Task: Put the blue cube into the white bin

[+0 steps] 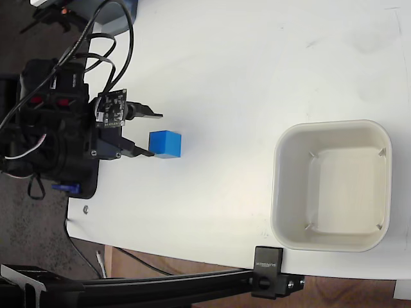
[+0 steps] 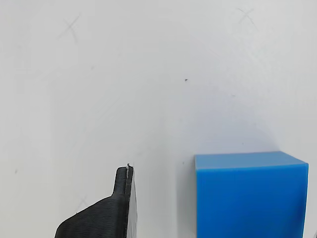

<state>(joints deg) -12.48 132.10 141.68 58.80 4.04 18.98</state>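
**Blue cube on the table beside the open fingertips, bin well apart**

In the wrist view, nearest the camera, one black finger [image 2: 116, 210] rises from the bottom edge, its inner face turned toward the blue cube [image 2: 250, 196]. The cube sits just right of that finger with a strip of white table [image 2: 148, 74] showing between them, so the two are apart. Only this one finger shows here; faint scratches and a small dark speck mark the table beyond the cube.

In the fixed view, the gripper [image 1: 149, 134] reaches in from the left of the cube [image 1: 165, 144]. Its two black fingers stand apart, one tip level with the cube's lower edge and close against its left side, the other above and left of the cube; whether the lower tip touches cannot be told. The cube rests flat on the table [image 1: 225, 77], not between the fingertips.

Far to the right of the cube, well apart, stands the white bin [image 1: 277, 186], near the table's lower edge.
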